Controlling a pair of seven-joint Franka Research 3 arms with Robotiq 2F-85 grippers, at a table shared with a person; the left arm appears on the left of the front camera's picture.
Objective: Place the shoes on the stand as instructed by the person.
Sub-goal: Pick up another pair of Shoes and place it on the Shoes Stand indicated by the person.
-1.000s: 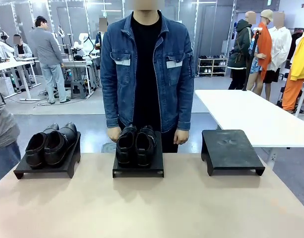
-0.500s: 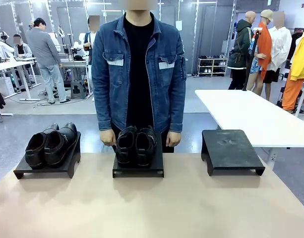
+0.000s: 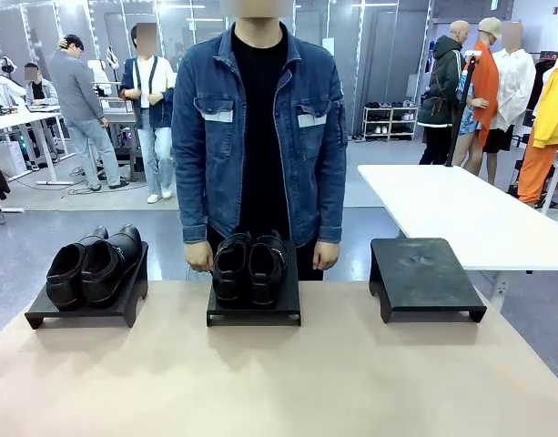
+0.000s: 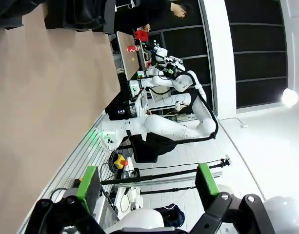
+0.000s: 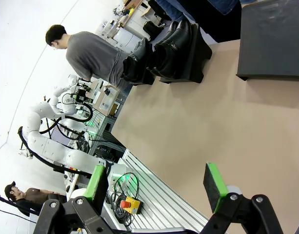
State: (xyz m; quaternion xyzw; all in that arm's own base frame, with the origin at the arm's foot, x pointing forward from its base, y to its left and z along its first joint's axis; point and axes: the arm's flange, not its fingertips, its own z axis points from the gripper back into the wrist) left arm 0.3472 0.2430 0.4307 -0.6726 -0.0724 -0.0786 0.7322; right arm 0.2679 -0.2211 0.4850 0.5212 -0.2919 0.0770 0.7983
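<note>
One pair of glossy black shoes (image 3: 92, 267) sits on the left black stand (image 3: 78, 316). A second pair (image 3: 249, 266) sits on the middle stand (image 3: 253, 314), right in front of the person (image 3: 265, 127) in a denim jacket, whose hands hang beside it. The right stand (image 3: 424, 273) is bare. In the right wrist view, my right gripper (image 5: 155, 187) is open above the table's near edge, far from both pairs of shoes (image 5: 176, 46) and the bare stand (image 5: 276, 39). My left gripper (image 4: 147, 181) is open too, holding nothing, with a dark stand (image 4: 76, 17) far off.
The beige table (image 3: 279, 382) has wide free room in front of the three stands. A white table (image 3: 461, 209) stands behind at the right. An emergency stop button (image 5: 129, 204) and cables lie on the slatted rail below my right gripper. Bystanders move about in the background.
The person has shifted slightly and stands upright behind the middle stand. A bystander has walked into the left background. Shoes and stands have not moved.
</note>
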